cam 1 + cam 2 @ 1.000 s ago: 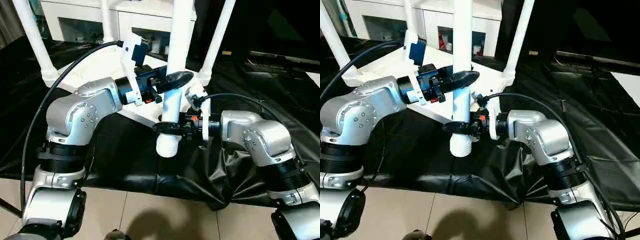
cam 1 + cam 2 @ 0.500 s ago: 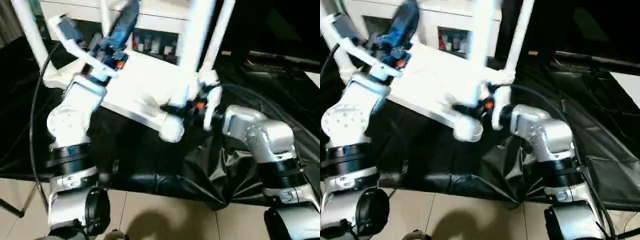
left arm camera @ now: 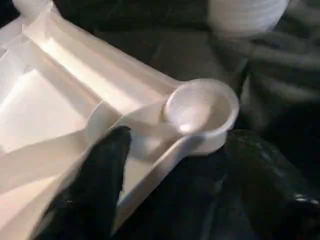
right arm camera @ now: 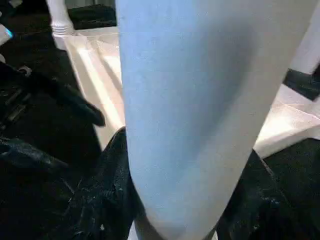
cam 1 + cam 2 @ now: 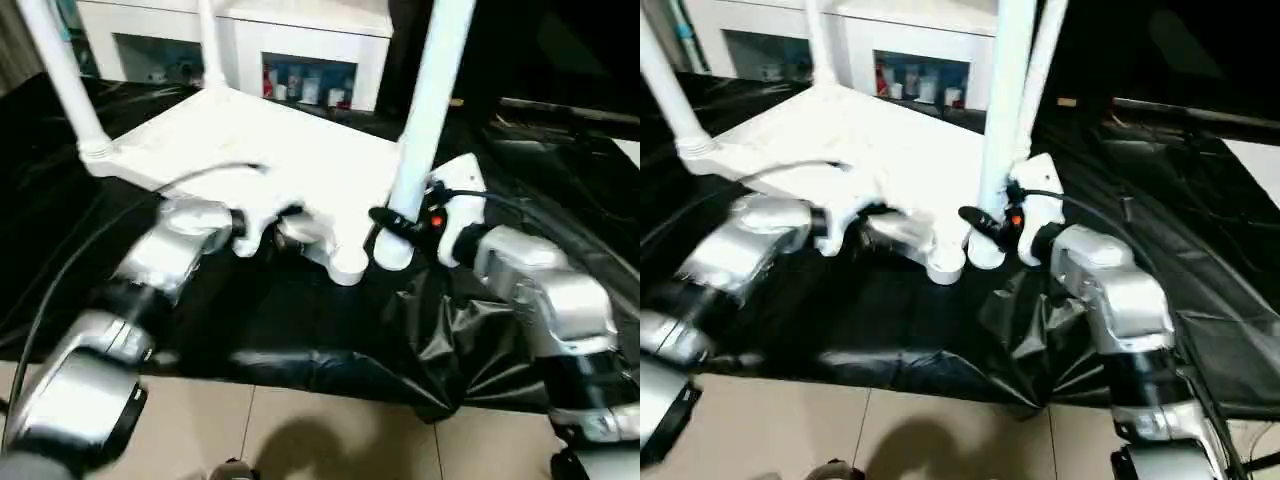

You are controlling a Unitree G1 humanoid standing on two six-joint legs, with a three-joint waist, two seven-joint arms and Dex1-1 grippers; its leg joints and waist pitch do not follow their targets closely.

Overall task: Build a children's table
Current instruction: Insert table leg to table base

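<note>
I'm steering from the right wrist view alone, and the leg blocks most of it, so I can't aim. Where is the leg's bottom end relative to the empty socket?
Observer: The leg stands upright in the right gripper. Its bottom end is beside the empty corner socket, on the robot's right of it, not in it.
Operator: Is anything in that socket?
Observer: No. The left wrist view looks straight into it, and it is hollow.
Operator: Where is the left gripper?
Observer: The left gripper is open at the near edge of the tabletop, close beside that socket.
</note>
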